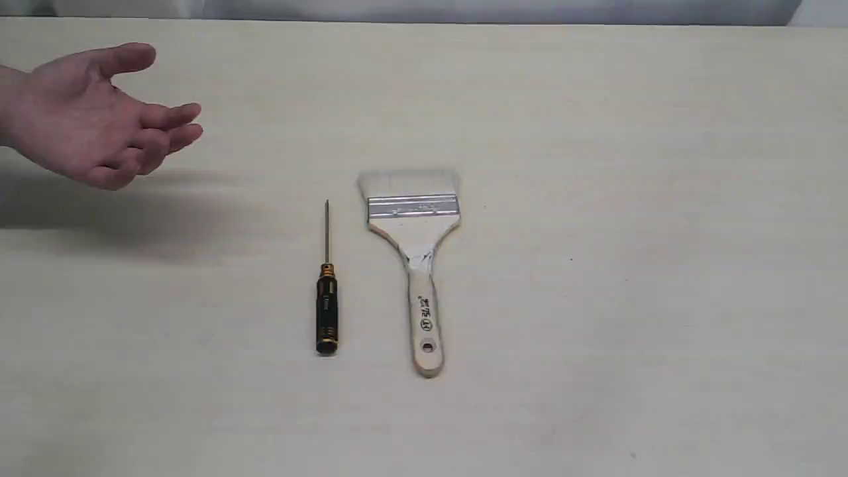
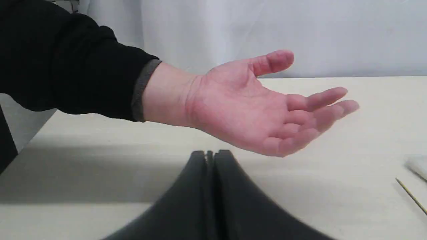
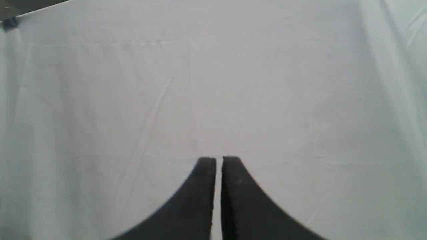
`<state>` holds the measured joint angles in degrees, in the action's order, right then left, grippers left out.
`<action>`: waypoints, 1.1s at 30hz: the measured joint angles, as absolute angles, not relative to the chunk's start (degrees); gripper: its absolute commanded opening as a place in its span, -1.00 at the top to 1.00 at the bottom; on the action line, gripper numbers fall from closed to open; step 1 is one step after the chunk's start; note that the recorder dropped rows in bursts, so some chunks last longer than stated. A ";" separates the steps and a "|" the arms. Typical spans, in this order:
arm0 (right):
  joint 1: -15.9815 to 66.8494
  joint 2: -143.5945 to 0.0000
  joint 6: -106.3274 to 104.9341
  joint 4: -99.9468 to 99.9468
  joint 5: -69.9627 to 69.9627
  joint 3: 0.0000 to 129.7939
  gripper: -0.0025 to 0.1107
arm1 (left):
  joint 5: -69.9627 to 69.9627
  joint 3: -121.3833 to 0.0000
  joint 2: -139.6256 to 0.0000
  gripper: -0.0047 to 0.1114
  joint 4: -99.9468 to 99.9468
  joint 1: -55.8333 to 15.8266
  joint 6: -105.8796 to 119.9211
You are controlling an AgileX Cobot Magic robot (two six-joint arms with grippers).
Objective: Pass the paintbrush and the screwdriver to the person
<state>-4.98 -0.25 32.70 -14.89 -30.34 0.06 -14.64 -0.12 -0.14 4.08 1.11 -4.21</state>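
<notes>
The paintbrush [image 1: 414, 258] lies flat at the table's middle, pale bristles toward the back, wooden handle toward the front. Just left of it lies the screwdriver [image 1: 326, 298], steel shaft pointing back, black handle with gold rings in front. The person's hand [image 1: 93, 119] hovers palm up at the far left; the left wrist view shows this hand [image 2: 253, 106] just beyond my left gripper [image 2: 210, 154], which is shut and empty. The screwdriver's shaft tip [image 2: 412, 196] shows at that view's edge. My right gripper [image 3: 218, 160] is shut with nothing in it, facing a white curtain. Neither gripper shows in the exterior view.
The beige table [image 1: 629, 298] bears only the two tools. A white curtain [image 3: 213, 83] hangs behind it. The person's black sleeve [image 2: 66, 63] reaches in over the table's left edge.
</notes>
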 measured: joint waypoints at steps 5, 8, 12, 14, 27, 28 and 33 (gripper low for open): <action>-4.98 -0.25 37.59 -20.18 -30.79 0.16 0.88 | -14.64 -0.12 -0.14 0.92 4.08 1.11 -4.21; -4.98 -2.54 45.54 -32.04 -30.14 3.20 0.88 | -14.64 -0.12 -0.14 0.92 4.08 1.11 -4.21; -4.98 -9.84 62.75 -52.46 -31.16 11.71 0.88 | -14.64 -0.12 -0.14 0.92 4.08 1.11 -4.21; -4.98 -13.87 67.84 -60.00 -33.10 15.67 0.88 | -14.64 -0.12 -0.14 0.92 4.08 1.11 -4.21; -4.98 -41.27 97.00 -92.14 -42.86 35.98 0.88 | -14.64 -0.12 -0.14 0.92 4.08 1.11 -4.21; -4.98 -43.19 99.24 -93.96 -42.54 36.68 0.88 | -14.64 -0.12 -0.14 0.92 4.08 1.11 -4.21; -3.15 -51.26 104.91 -98.53 -40.70 37.32 0.88 | -14.64 -0.12 -0.14 0.92 4.08 1.11 -4.21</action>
<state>-3.15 -51.26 104.91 -98.53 -40.70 37.32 -14.64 -0.12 -0.14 4.08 1.11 -4.21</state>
